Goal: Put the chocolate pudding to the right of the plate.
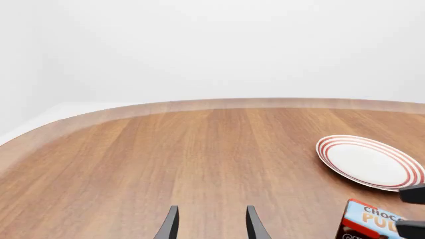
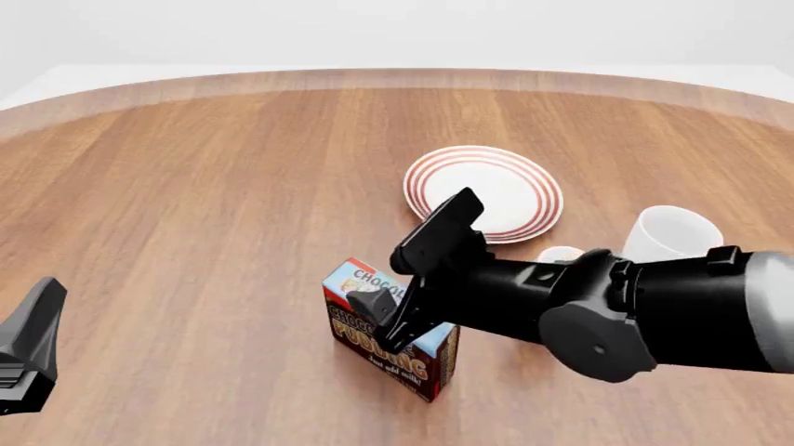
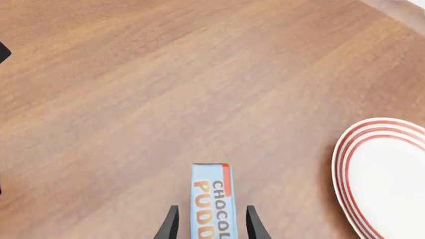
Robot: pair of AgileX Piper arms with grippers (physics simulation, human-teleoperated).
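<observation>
Right gripper (image 3: 209, 221): down over the chocolate pudding (image 2: 387, 327), one finger on each long side of the blue top, bare wood between each finger and the carton in the right wrist view; open, not yet touching it.
Right arm (image 2: 620, 311): thick and dark, reaching in from the right edge of the front view, crossing in front of the mugs, angled down and to the left onto the carton.
Chocolate pudding: upright on the wooden table (image 2: 186, 204), nearer the camera than the plate (image 2: 484, 193) and a little to its left in the front view; clearly apart from the plate, bare wood between. Blue top with orange lettering facing up, dark brown and red sides toward the camera.
Plate: flat on the table, white centre, red rings round the rim, nothing on it.
White mug (image 2: 670, 237): just right of the plate and a little nearer the camera, lower part hidden behind the right arm.
Second pale object (image 2: 561, 253): small rounded top peeking out between the plate and the white mug, mostly covered by the arm, too hidden to name.
Left gripper (image 1: 209, 224): fingers apart, nothing between them, poised over bare wood well to the left of the carton; only a dark tip visible at the lower left edge of the front view.
Left wrist view: plate and a corner of the carton off to one side, dark fingertips of the right gripper just at the frame edge beside the carton.
</observation>
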